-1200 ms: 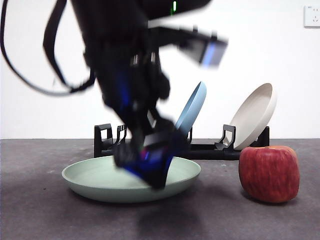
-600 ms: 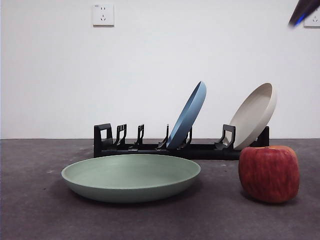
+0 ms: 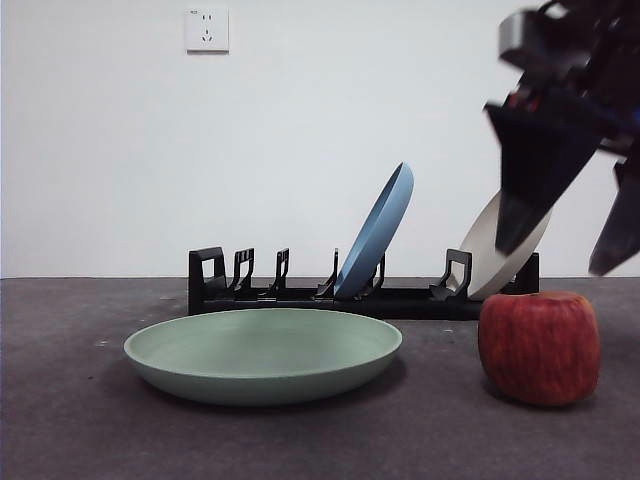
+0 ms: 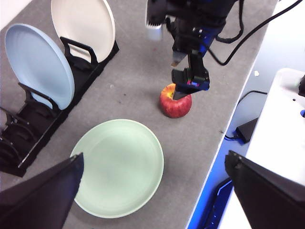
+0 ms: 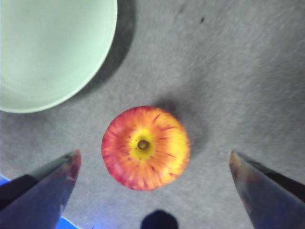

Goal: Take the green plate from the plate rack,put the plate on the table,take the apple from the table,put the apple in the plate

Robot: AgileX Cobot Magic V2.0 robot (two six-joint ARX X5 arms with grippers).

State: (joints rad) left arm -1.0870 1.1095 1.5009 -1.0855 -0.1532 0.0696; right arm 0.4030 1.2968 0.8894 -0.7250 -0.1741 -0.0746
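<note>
**Operator A:** I have the green plate (image 3: 262, 353) flat on the table (image 3: 80, 420), in front of the plate rack (image 3: 300, 290) and clear of it. The blue plate (image 3: 374, 232) and the beige plate (image 4: 83, 24) lean in their slots at one end of the rack — the holders at the other end stand bare.

**Operator B:** And the apple (image 5: 145, 148)?

**Operator A:** I see it upright on the table, stem up, just beside the green plate's rim but apart from it. Nothing touches it.

**Operator B:** Which arm is over it?

**Operator A:** The right gripper (image 5: 152, 167). From its wrist camera I look straight down on the apple, which sits between the two jaws; they are spread wide, well apart from the fruit on both sides. In the front view the right gripper hangs above the apple, one dark finger (image 3: 535, 170) crossing in front of the beige plate, its tip above the apple's top.

**Operator B:** The left one?

**Operator A:** The left gripper (image 4: 152, 191) is high over the table's edge with its jaws far apart and holding nothing — I see the green plate, the rack and the right arm below it.
</note>
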